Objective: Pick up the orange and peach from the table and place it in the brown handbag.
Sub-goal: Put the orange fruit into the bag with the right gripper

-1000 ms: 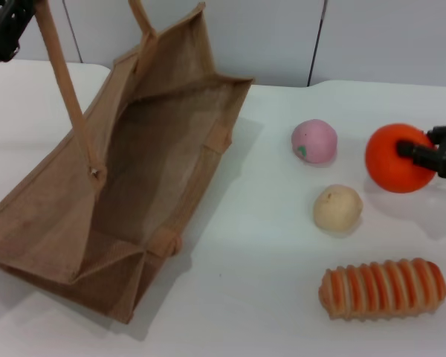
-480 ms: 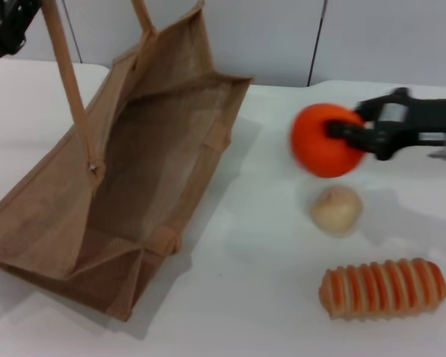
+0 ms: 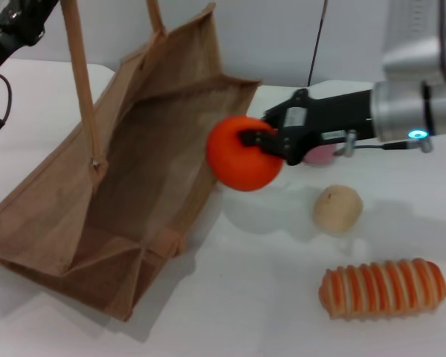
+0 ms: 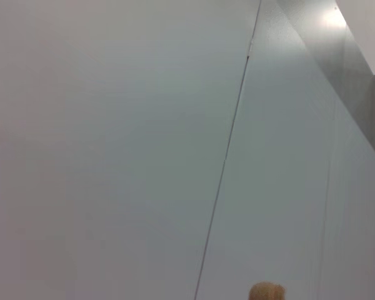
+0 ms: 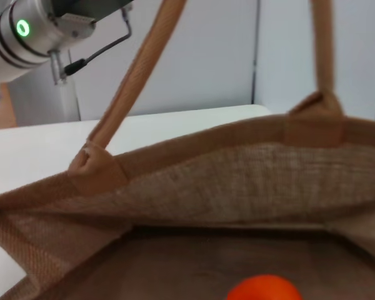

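Right hand (image 3: 262, 143) clamped on the orange (image 3: 244, 152), held in the air at the open mouth of the bag (image 3: 126, 186), level with its near rim. In the right wrist view the orange (image 5: 264, 289) shows low, in front of the bag interior (image 5: 237, 187). Left hand (image 3: 15, 22) at top left by the upright handle (image 3: 80, 82); its fingers are nearly closed. Peach (image 3: 323, 154) on the table (image 3: 267, 297), mostly hidden behind the right arm. Beige ball (image 3: 337, 207) and striped loaf (image 3: 383, 287) lie near it.
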Available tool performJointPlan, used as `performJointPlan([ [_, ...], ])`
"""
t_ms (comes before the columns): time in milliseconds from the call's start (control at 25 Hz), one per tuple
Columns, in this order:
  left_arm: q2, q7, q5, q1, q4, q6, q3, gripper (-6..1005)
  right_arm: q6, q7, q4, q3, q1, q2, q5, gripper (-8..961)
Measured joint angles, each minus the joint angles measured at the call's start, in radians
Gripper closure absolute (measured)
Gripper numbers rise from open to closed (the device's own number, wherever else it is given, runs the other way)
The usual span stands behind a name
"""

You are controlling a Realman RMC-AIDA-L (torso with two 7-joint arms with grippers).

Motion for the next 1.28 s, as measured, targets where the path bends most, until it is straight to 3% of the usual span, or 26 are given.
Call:
performJointPlan([
  [80, 0.000, 0.000, 0.005, -0.003, 0.000, -0.002, 0.001, 874, 0.043, 0.000, 0.016, -0.109, 0.019, 0.002, 0.083, 832],
  [160, -0.001, 0.000, 0.013, -0.010, -0.001, -0.004, 0.001, 874, 0.058, 0.000, 0.018, -0.139, 0.022, 0.002, 0.111, 851],
  [480, -0.003, -0.003, 0.024, -0.033, -0.008, -0.022, 0.001, 874, 0.228, 0.004, 0.023, -0.446, 0.041, 0.003, 0.352, 889],
  [720, -0.003, -0.004, 0.024, -0.044, -0.019, -0.067, 0.001, 874, 0.358, 0.006, -0.001, -0.735, 0.056, 0.004, 0.567, 890],
  [1120, -0.004, -0.014, 0.024, -0.064, -0.032, -0.112, 0.001, 874, 0.472, 0.008, -0.073, -0.936, 0.059, 0.004, 0.705, 890],
  [1280, -0.004, -0.016, 0.023, -0.069, -0.037, -0.130, 0.001, 874, 0.584, 0.036, -0.097, -1.013, 0.060, 0.007, 0.724, 887],
])
